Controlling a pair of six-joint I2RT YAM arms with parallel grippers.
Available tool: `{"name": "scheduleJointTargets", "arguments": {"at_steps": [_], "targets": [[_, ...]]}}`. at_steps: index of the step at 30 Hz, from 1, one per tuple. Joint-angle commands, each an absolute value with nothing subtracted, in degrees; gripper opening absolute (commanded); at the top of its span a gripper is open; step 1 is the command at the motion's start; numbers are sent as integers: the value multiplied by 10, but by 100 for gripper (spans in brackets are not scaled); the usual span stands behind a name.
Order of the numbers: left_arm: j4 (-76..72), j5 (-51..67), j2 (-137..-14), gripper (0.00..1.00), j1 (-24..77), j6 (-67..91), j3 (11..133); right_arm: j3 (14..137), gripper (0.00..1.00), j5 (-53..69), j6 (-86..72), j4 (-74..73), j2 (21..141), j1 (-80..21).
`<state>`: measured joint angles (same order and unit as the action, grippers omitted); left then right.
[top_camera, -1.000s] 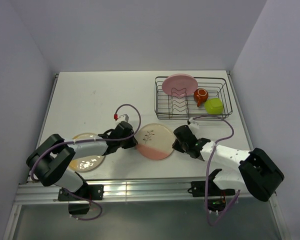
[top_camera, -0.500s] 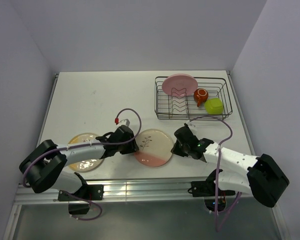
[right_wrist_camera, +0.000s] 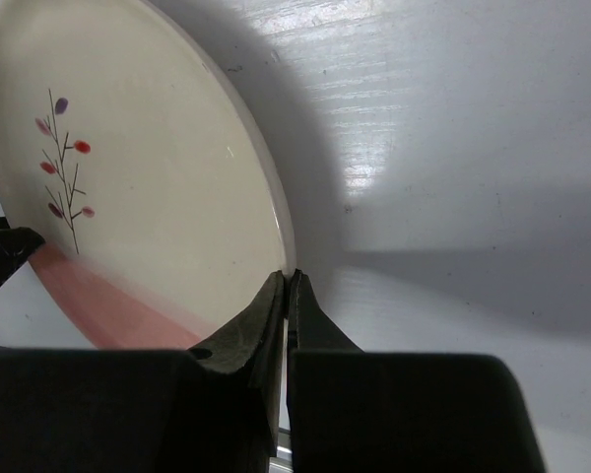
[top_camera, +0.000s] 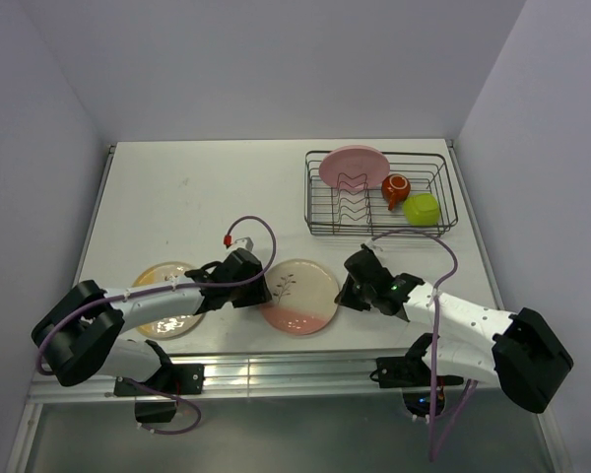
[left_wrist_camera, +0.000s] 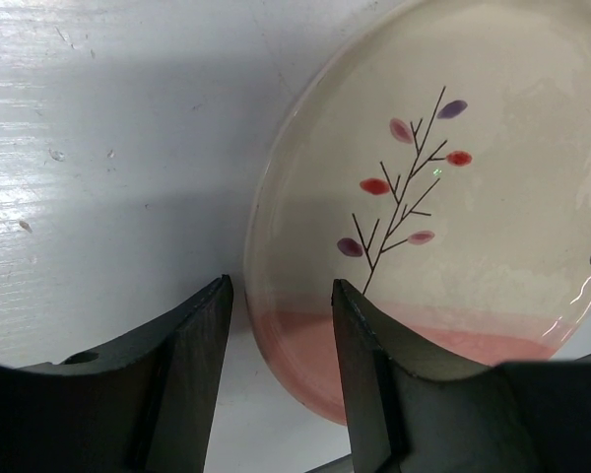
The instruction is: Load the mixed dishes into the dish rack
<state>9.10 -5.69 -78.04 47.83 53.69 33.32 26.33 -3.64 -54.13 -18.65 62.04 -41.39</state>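
Sliding toward the table's (top_camera: 177, 197) near edge, the sprig-patterned pink-and-cream plate (top_camera: 297, 296) lies flat, well apart from the dish rack (top_camera: 374, 233). The left gripper (left_wrist_camera: 281, 286) has spread its fingers astride the plate's left rim. The right gripper (right_wrist_camera: 288, 281), fingers pressed together, touches the opposite rim and should brace it while the left closes squarely.

My left jaws sit at the left rim of the pink-and-cream plate (top_camera: 300, 297), my right jaws at its right rim, near on the desk (top_camera: 197, 187). A yellow-and-cream plate (top_camera: 172, 321) lies partly under my left arm. Far right, the dish rack (top_camera: 327, 205) holds a pink plate (top_camera: 354, 166), an orange-red cup (top_camera: 395, 188) and a lime-green bowl (top_camera: 422, 208).
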Motion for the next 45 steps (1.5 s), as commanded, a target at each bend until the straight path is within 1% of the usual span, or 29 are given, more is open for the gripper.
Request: {"name": "scheduleJointTargets", "arguments": {"at_steps": [1, 6, 12, 14, 17, 22, 23, 24, 25, 27, 28, 30, 31, 33, 34, 36, 38, 39, 40, 42, 45], "targets": [[157, -73, -790, 53, 481, 536, 309, 293, 0, -33, -534, -167, 604, -413], [181, -98, -796, 51, 481, 539, 321, 277, 0, -46, -537, -153, 609, -406], [149, -74, -811, 43, 482, 532, 313, 263, 0, -34, -532, -125, 641, -399], [135, -67, -821, 39, 482, 528, 313, 261, 0, -33, -532, -116, 652, -398], [116, -58, -837, 28, 482, 526, 311, 263, 0, -34, -525, -111, 664, -399], [98, -46, -858, 20, 482, 519, 317, 259, 0, -40, -520, -104, 673, -399], [99, -44, -860, 12, 482, 518, 321, 260, 2, -40, -519, -105, 671, -398], [98, -43, -863, 4, 482, 517, 323, 261, 5, -45, -518, -107, 665, -398], [99, -43, -863, 0, 482, 516, 323, 262, 14, -47, -517, -109, 660, -398], [102, -49, -853, 0, 482, 517, 323, 265, 28, -55, -514, -122, 644, -399], [108, -53, -846, 0, 482, 519, 322, 268, 42, -65, -512, -129, 639, -398], [127, -63, -826, 0, 482, 520, 323, 279, 51, -82, -505, -156, 627, -398], [134, -66, -817, 0, 482, 519, 324, 284, 59, -87, -505, -166, 624, -398], [151, -72, -792, 0, 483, 520, 330, 294, 64, -94, -502, -192, 611, -398], [165, -74, -784, 0, 482, 519, 332, 296, 69, -97, -503, -197, 606, -398], [181, -76, -766, 0, 482, 518, 342, 295, 76, -98, -511, -210, 583, -399], [201, -80, -752, 0, 482, 517, 354, 290, 88, -92, -526, -217, 555, -398], [206, -81, -747, 0, 482, 516, 357, 288, 92, -91, -531, -218, 544, -398], [211, -81, -743, 0, 483, 515, 363, 285, 99, -90, -540, -220, 534, -399], [222, -80, -735, 0, 482, 515, 370, 266, 100, -76, -566, -215, 497, -398], [235, -82, -724, 0, 483, 515, 381, 215, 100, -22, -585, -157, 442, -398]]}}
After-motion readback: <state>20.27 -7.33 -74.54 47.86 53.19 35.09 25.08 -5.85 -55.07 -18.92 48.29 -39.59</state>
